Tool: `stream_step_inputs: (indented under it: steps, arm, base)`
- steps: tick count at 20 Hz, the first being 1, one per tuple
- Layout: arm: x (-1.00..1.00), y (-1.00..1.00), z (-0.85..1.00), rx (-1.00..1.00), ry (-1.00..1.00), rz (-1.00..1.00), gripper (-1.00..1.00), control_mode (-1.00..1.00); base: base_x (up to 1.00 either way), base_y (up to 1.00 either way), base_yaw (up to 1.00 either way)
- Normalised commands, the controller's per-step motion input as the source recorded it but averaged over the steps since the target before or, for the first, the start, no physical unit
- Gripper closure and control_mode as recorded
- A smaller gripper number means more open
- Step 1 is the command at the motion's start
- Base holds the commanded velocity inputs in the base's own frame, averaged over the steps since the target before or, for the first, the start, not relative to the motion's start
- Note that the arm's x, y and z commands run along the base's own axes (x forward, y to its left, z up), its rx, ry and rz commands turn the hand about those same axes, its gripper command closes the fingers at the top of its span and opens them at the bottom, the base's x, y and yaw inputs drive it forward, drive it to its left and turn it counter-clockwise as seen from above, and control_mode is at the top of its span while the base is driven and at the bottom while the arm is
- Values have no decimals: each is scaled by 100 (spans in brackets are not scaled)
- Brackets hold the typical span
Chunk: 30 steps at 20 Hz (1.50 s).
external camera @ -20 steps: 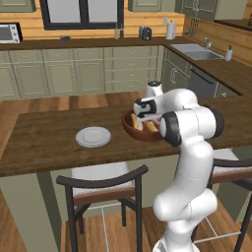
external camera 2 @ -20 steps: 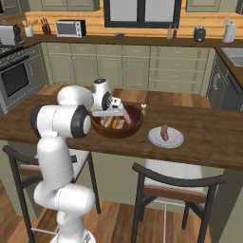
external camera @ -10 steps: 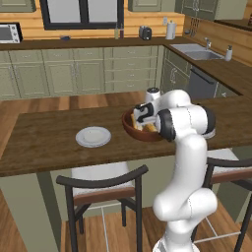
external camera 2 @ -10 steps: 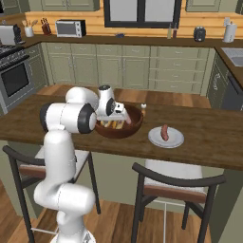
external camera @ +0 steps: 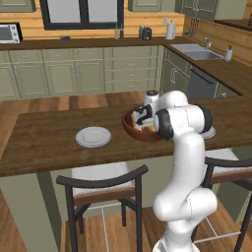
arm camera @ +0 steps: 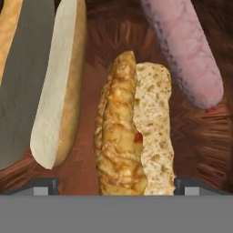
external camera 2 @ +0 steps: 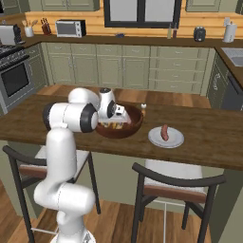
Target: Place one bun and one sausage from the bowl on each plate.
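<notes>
bowl [arm camera: 113,41]: dark grained wood, showing matt | sausage [arm camera: 184,50]: looking smooth, pink, speckled | bun [arm camera: 59,82]: looking matt, pale-cut | crusty bread [arm camera: 132,132] at 6 o'clock: looking rough, porous | plate [external camera: 93,137]: appearing smooth, pale grey-white

Green cabinets [external camera: 88,74] (wooden walls [external camera: 98,34]).

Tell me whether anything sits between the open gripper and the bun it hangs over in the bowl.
Nothing visible does. In the hand view the gripper is open with the golden bun directly between its tips, inside the bowl. A paler bun lies on one side and a sausage on the other, both apart from it.
</notes>
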Motion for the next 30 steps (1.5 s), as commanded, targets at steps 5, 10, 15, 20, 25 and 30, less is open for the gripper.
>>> stream_step_inputs:
  steps: [5,10,15,20,25,30]
  arm:
    - [1,0,-15,0,0,0,100,-100]
    - [1,0,-1,0,-1,0,100,-100]
    - [0,0,-2,0,0,0,100,-100]
    - [-2,0,51,0,0,-1,100,-100]
    - [-15,-4,83,0,0,-1,100,-100]
    - [-23,-76,53,3,0,-6,100,-100]
  base:
    - [0,0,0]
    - [0,0,0]
    - [0,0,0]
    - [0,0,0]
    - [0,0,0]
    - [0,0,0]
